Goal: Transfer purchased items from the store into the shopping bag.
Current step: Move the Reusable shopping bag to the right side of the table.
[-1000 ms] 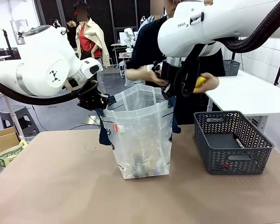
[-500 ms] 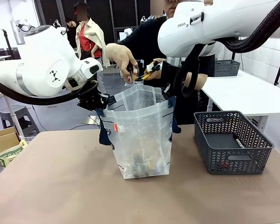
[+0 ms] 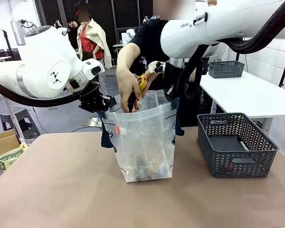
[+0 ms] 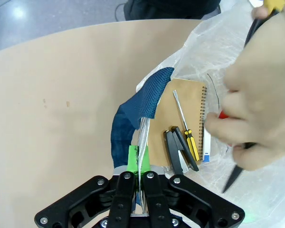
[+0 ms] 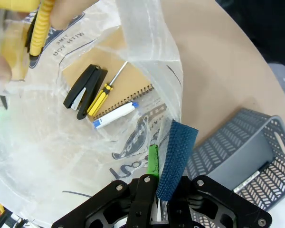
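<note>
Blurred hand (image 4: 256, 104), tool (image 4: 233, 176) perhaps pliers

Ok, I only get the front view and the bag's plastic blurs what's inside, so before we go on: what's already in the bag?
Observer: Flat on the bottom of the bag lies a brown spiral notebook, with a black stapler and a yellow-handled screwdriver on top of it.
Operator: Anything else in there?
Observer: A white tube with a blue end, beside the screwdriver.
Operator: And the grip on it?
Observer: The left fingers and the right fingers are each shut on the bag, beside a blue handle.
</note>
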Action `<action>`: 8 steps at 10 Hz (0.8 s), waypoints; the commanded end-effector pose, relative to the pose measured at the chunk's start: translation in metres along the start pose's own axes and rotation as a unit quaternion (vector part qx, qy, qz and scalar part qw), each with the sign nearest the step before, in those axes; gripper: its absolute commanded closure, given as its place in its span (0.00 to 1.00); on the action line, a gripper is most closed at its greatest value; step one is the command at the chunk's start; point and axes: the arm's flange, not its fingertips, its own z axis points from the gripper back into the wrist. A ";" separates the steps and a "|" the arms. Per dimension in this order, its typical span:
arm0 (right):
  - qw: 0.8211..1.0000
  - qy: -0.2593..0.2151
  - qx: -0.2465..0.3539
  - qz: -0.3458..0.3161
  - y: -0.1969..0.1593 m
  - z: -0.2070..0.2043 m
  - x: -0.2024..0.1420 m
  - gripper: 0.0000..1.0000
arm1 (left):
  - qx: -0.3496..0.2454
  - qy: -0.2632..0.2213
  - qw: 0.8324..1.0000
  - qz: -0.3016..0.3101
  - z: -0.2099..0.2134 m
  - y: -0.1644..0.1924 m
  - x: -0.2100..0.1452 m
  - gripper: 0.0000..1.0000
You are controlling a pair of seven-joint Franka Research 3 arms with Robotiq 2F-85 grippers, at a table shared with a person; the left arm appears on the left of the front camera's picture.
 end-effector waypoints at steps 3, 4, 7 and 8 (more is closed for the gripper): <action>1.000 -0.002 -0.001 0.000 0.000 0.002 0.000 1.00 | 0.000 -0.001 1.000 0.003 0.001 0.000 0.000 1.00; 1.000 -0.002 -0.001 0.000 0.000 0.002 0.000 1.00 | 0.000 -0.001 1.000 0.003 0.001 0.000 0.000 1.00; 1.000 -0.002 -0.001 0.000 0.000 0.002 0.000 1.00 | 0.000 -0.001 1.000 0.003 0.001 0.000 0.000 1.00; 1.000 -0.002 -0.001 0.000 0.000 0.002 0.000 1.00 | 0.000 -0.001 1.000 0.003 0.001 0.000 0.000 1.00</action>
